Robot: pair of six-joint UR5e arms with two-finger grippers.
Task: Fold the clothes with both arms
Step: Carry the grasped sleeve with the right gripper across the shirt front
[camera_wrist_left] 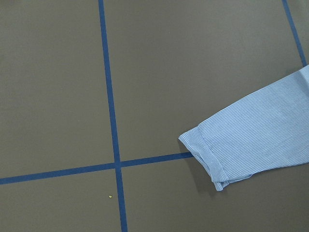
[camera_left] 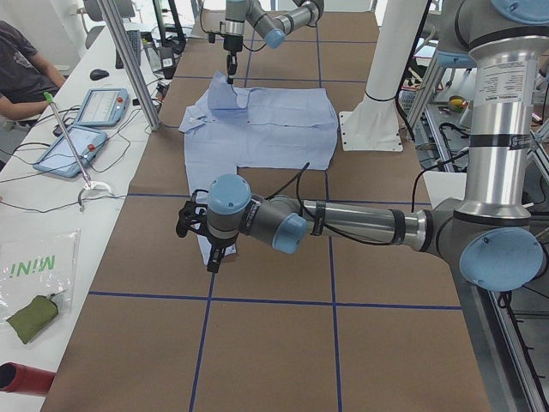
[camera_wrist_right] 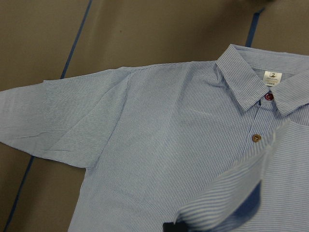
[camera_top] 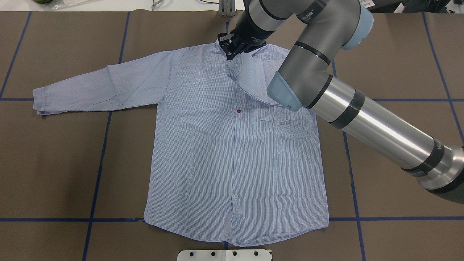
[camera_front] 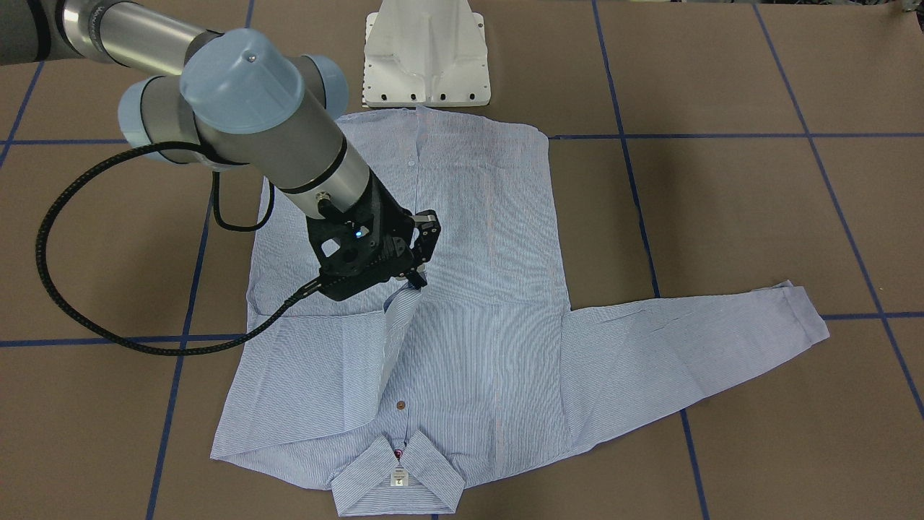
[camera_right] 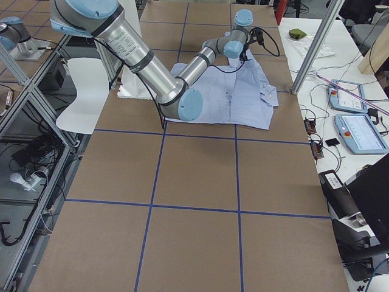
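Light blue striped long-sleeved shirt lay flat on brown desk, right pincer clamped on one sleeve lying across the chest. Other sleeve stretched sideways from the collar; left pincer hovered nearest its cuff, opening unreadable.

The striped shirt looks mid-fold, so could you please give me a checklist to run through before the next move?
1. The right gripper holds the folded-over sleeve: ok, shut on its end, raised above the striped shirt.
2. Shirt body flat on the table: ok.
3. The outstretched sleeve lies straight, its cuff flat: ok.
4. Cuff centred in the left wrist view: not ok, it sits low and right.
5. Whether the left gripper is open or shut: cannot tell, only the left side view shows it.
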